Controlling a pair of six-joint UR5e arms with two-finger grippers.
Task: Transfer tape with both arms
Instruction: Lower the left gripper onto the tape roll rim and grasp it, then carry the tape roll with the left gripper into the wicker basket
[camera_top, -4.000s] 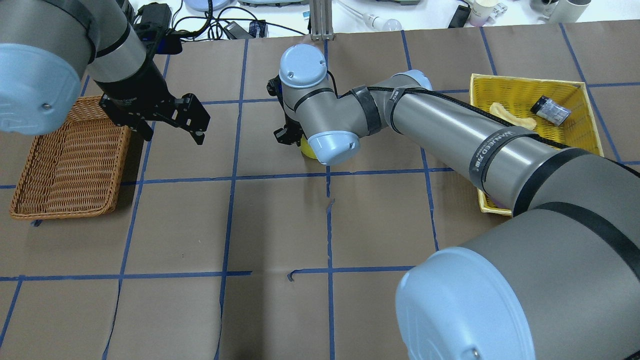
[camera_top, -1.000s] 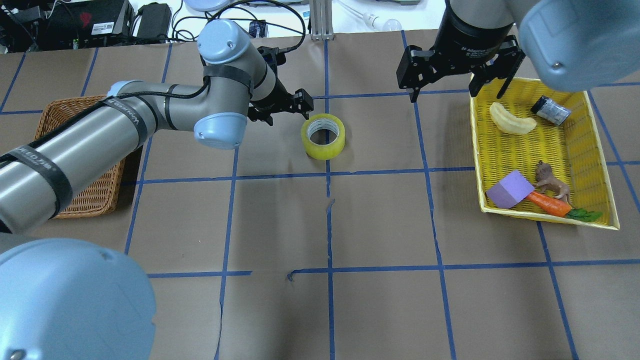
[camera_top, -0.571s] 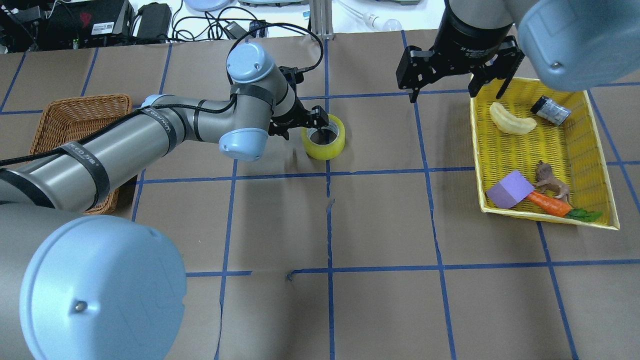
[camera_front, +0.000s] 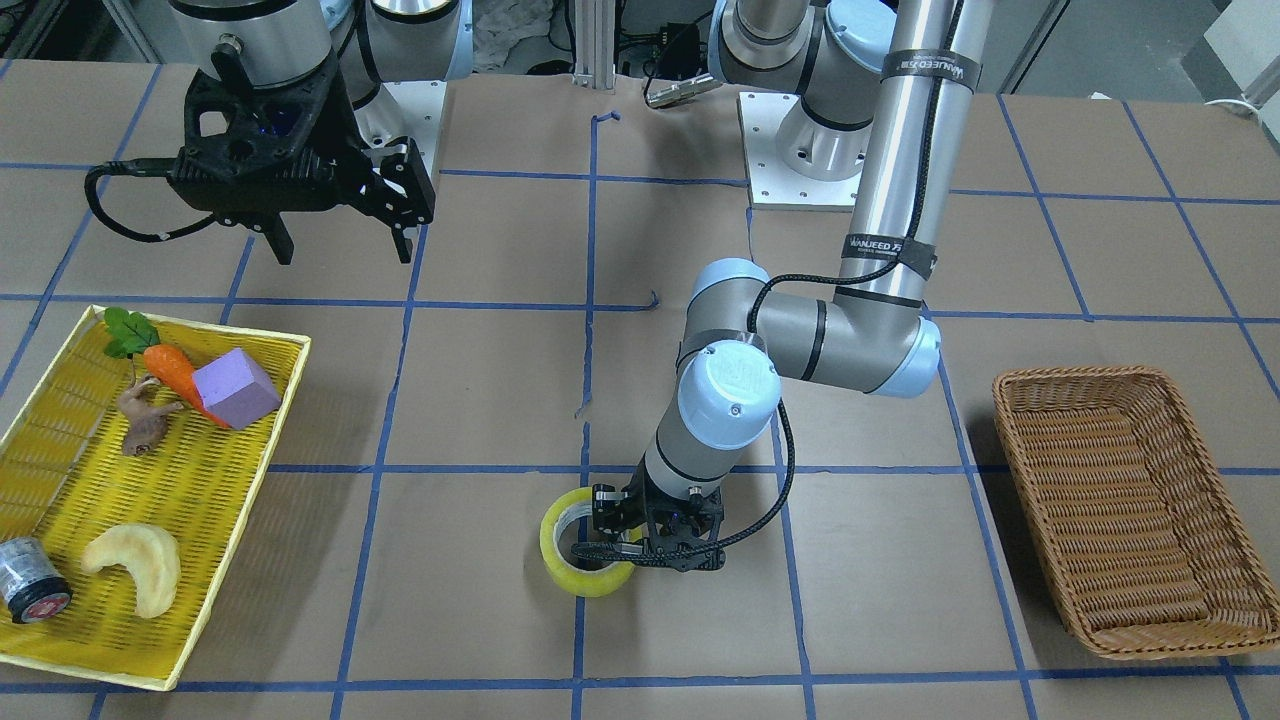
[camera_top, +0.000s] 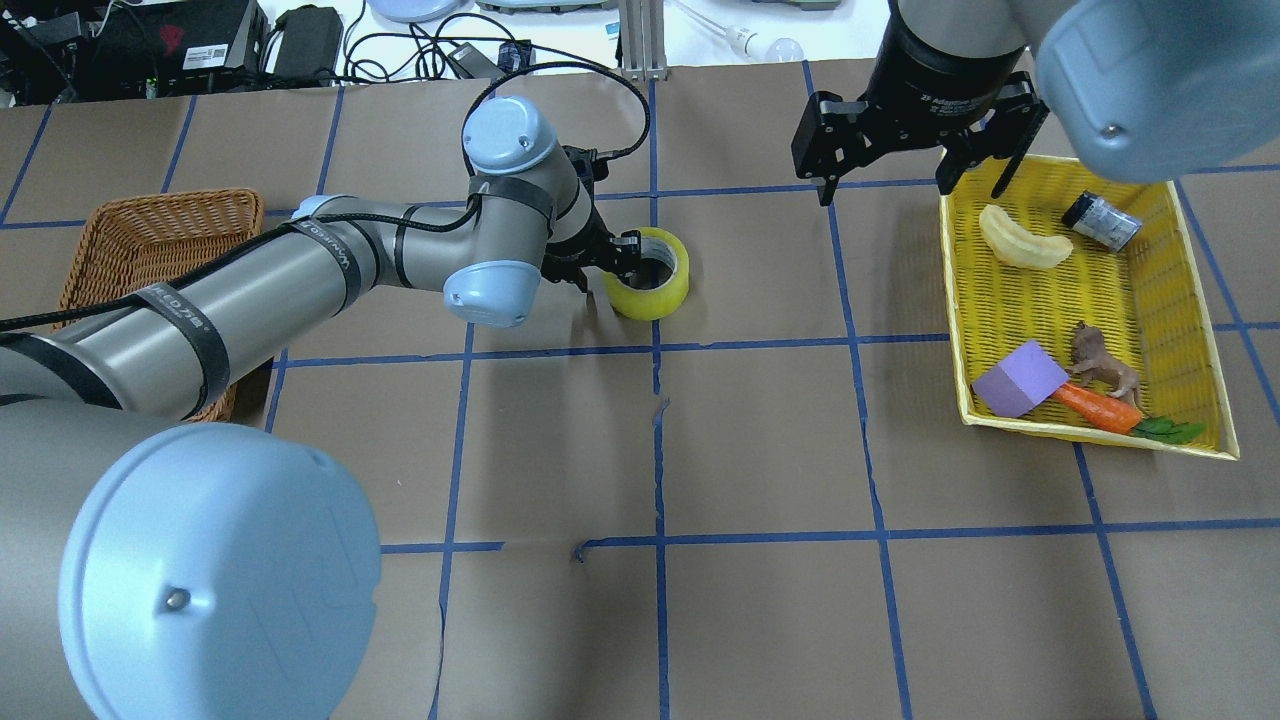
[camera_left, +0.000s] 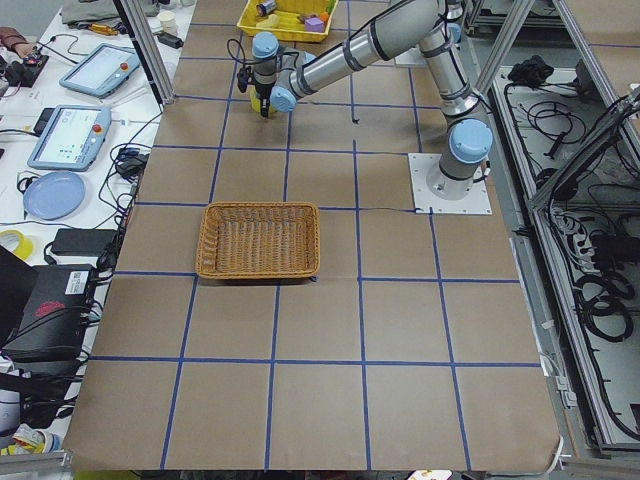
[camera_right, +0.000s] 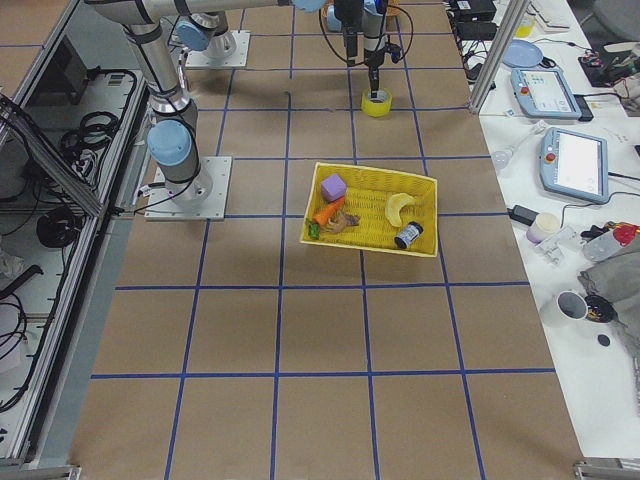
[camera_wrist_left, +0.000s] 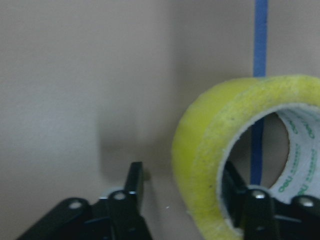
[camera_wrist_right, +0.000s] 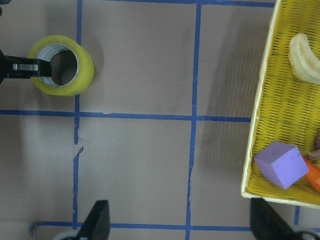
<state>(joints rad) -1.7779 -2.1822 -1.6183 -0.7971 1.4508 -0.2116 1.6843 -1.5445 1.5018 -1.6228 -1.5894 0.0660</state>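
The yellow-green tape roll (camera_top: 665, 292) lies flat on the brown table near its centre line; it also shows in the front view (camera_front: 562, 558) and the right wrist view (camera_wrist_right: 82, 75). My left gripper (camera_top: 612, 264) is down at the roll and open. One finger is inside the core and the other is outside, so they straddle the roll's wall (camera_wrist_left: 210, 145). A gap shows between the outer finger (camera_wrist_left: 132, 192) and the roll. My right gripper (camera_top: 885, 185) is open and empty, raised beside the yellow basket's far corner.
A yellow basket (camera_top: 955, 300) at the right holds a banana, a purple block, a carrot, a toy animal and a small dark cylinder. A wicker basket (camera_top: 150, 230) stands at the left, partly under my left arm. Cables and devices lie beyond the far edge.
My right arm left the tape at the centre and pulled back to the yellow basket. My left arm reached over and lowered, putting one finger into the tape's core.
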